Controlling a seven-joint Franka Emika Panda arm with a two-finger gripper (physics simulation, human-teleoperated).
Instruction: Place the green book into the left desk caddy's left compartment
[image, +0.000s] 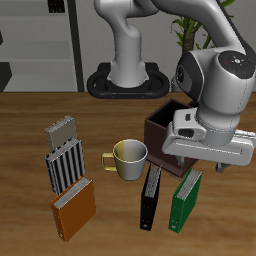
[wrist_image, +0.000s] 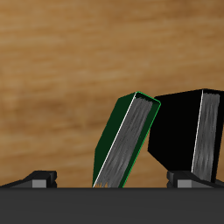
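Approach step: end effector over the green book, grasp not yet made.

Exterior view: the green book (image: 186, 201) is seen upright near the worktop's (image: 25, 140) front edge, beside the black book (image: 150, 196), long axis running front-to-back; the end effector (image: 203, 165) is held just above it, the left desk caddy (image: 160, 127) behind. Wrist view: the green book (wrist_image: 125, 144) is framed between the spread fingertips (wrist_image: 39, 178), tilted toward the black book (wrist_image: 188, 131); jaws wide, nothing held. Descent and closing judged next.
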